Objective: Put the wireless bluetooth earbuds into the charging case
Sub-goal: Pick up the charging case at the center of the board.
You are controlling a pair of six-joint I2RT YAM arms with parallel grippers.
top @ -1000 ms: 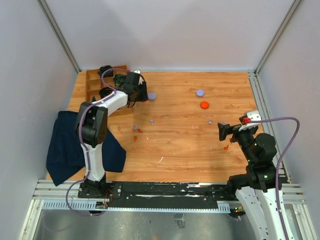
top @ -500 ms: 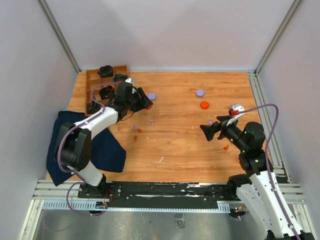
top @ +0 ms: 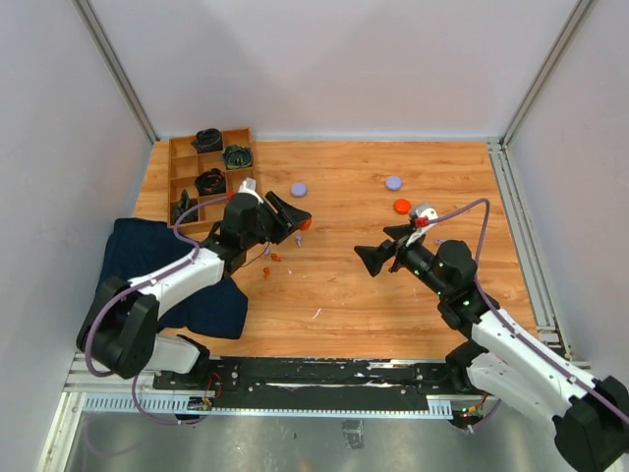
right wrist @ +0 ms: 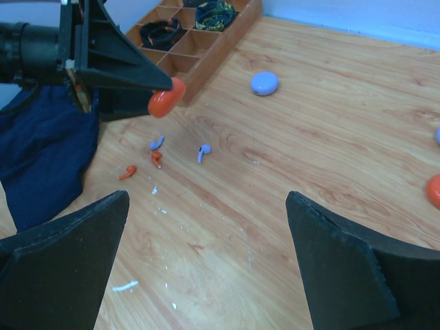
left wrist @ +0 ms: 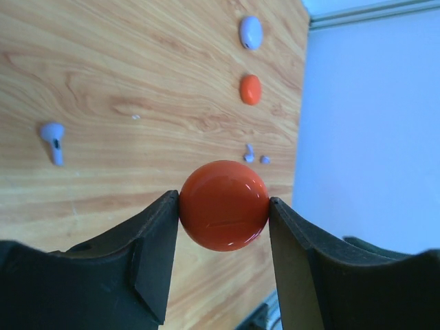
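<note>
My left gripper [left wrist: 224, 214] is shut on a round orange-red charging case [left wrist: 224, 205], held above the wood at left of centre [top: 306, 224]. Just in front and to the left of it lie the wireless bluetooth earbuds: a lavender one [right wrist: 202, 152], another lavender one [right wrist: 157, 144] and two orange-red ones [right wrist: 157, 159] [right wrist: 128, 172]. The left wrist view shows three lavender earbuds [left wrist: 53, 137] on the table. My right gripper [right wrist: 206, 199] is open and empty. It hangs over bare wood right of the earbuds [top: 375, 258] and points toward them.
Two lavender cases [top: 299, 189] [top: 393, 182] and an orange-red one [top: 401, 206] lie farther back. A wooden compartment tray [top: 192, 177] with black coiled bundles stands at the back left. A dark blue cloth [top: 138, 265] covers the left edge. Walls enclose the table.
My left arm has swung from beside the tray toward the table's middle with the orange-red case in its jaws. My right arm has reached leftward toward the centre, still open.
</note>
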